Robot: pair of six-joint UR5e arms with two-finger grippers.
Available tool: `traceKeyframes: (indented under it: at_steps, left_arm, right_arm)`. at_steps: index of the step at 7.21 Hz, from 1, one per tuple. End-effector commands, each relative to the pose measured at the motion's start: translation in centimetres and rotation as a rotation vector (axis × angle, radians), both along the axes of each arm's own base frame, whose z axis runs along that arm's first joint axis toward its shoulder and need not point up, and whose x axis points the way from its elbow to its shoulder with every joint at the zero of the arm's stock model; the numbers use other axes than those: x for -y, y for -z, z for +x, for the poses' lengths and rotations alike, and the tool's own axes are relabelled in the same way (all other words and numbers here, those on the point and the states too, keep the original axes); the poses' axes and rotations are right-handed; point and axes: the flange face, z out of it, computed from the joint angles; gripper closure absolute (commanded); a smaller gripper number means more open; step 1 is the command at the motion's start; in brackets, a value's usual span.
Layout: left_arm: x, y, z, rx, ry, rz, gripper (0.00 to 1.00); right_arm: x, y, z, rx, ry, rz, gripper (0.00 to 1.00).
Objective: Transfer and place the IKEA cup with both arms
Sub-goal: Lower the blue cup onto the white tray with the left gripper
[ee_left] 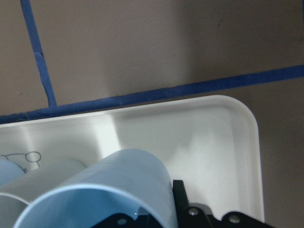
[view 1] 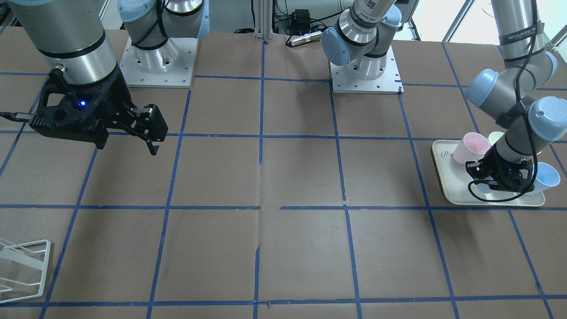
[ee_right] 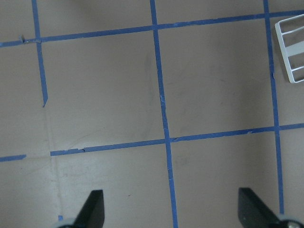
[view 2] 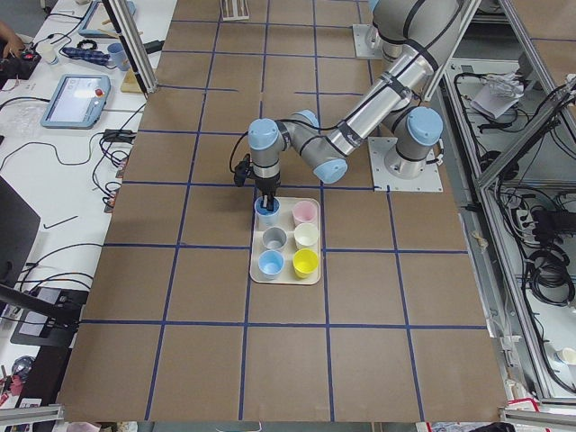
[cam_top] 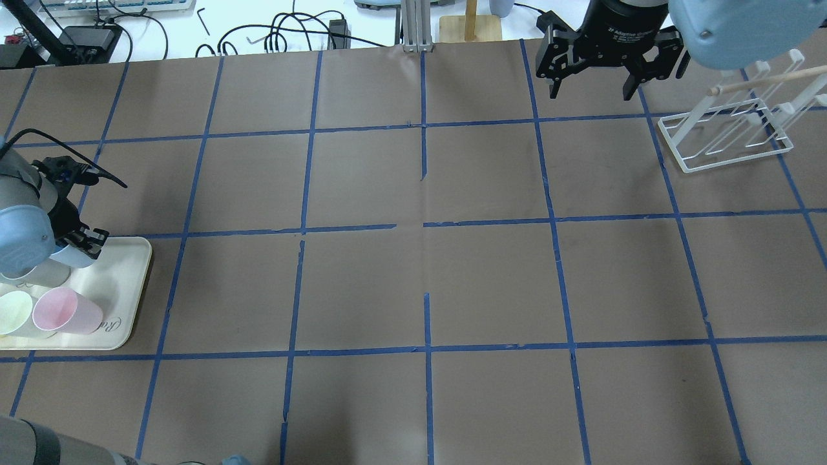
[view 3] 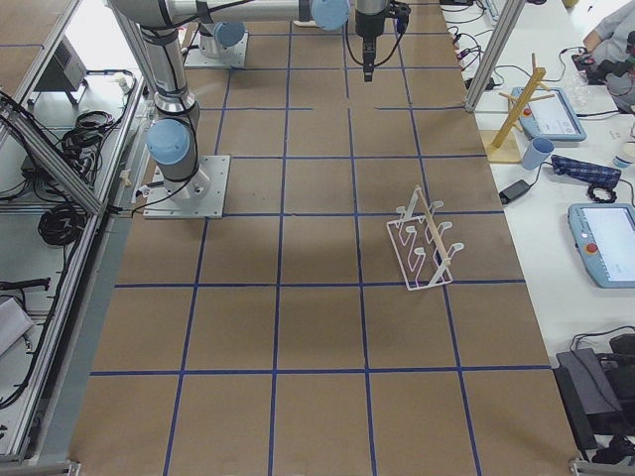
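Nearly done: the cup (ee_left: 118, 185) is at the tray (ee_left: 237, 142) corner, left gripper (cam_top: 76, 244) down at its wall, pinching it. Right gripper (cam_top: 591, 93) hangs spread, well apart. Only setting down and letting go remain.

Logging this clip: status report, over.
Left gripper jaws pinching small light blue plastic tumbler at cream tray corner. Right gripper open, empty. Grey plastic cup close beside tumbler.

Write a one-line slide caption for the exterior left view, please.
Left gripper pinches the wall of a light blue IKEA cup in a corner of the cream tray.
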Motion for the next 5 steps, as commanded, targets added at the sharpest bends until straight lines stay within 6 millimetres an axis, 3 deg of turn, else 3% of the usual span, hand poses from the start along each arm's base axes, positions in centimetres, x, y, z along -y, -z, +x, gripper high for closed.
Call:
traceKeyframes:
  at_steps: [1,5]
  left_arm:
    - [0.4,1.4,-0.8,-0.032,-0.027,-0.008,1.00]
    - [-0.4,1.8,-1.4,-0.056,-0.027,0.006,0.98]
  right_arm:
    - [0.1,-0.3,-1.0,-0.008,-0.076,-0.002,0.00]
    - [-0.3,-1.2,-2.7,-0.008,-0.055,-0.011,0.00]
